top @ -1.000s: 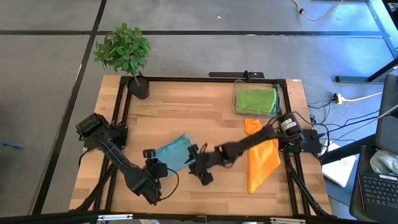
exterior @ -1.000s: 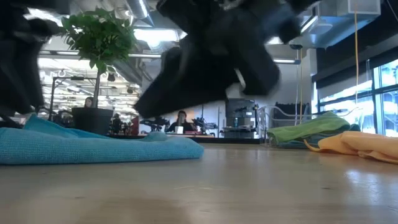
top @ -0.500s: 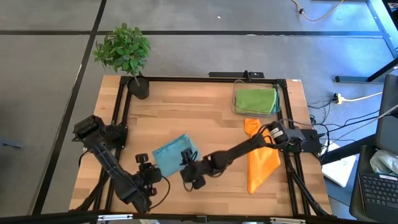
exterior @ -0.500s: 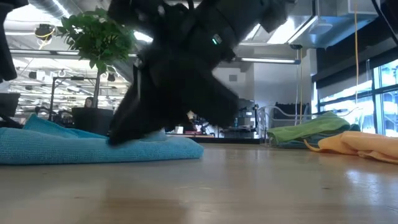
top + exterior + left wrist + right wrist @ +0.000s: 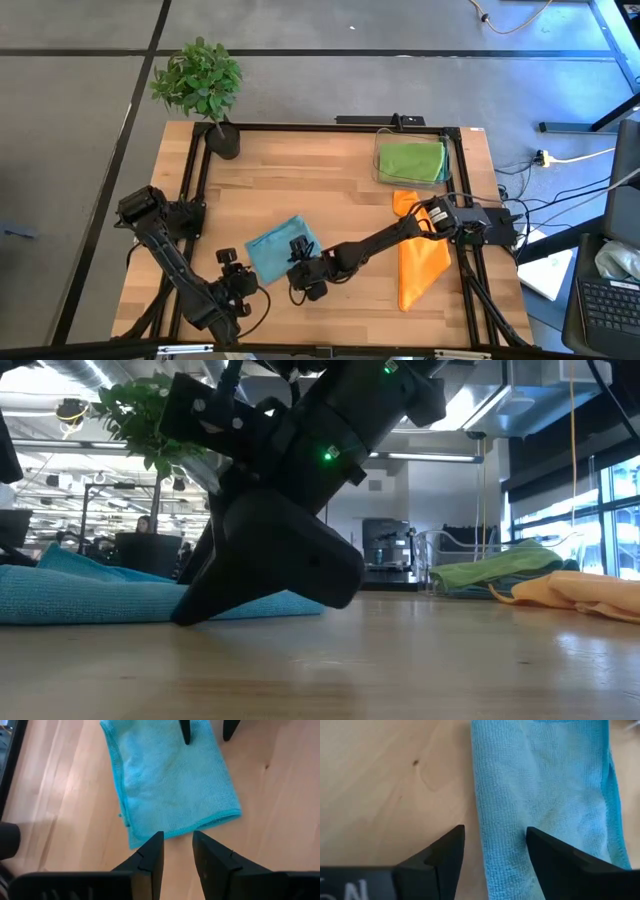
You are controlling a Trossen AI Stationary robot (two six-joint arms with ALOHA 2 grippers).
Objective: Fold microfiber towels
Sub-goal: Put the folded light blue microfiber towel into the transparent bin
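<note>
Both open, empty end effectors, right [image 5: 303,283] and left [image 5: 226,271], flank the blue towel [image 5: 277,247] at lower center.

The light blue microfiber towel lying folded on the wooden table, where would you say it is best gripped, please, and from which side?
Probably the light blue microfiber towel is best pinched at its long, straight edge, coming down from above. The open right gripper already straddles that edge, one finger over bare wooden table, one over cloth. It lies flat, so a finger must slide under it. The open left gripper waits at the towel's hemmed end.

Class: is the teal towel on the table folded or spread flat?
Folded: the teal towel lies doubled, a second layer's edge showing along one side, with a rounded fold in the low view.
</note>
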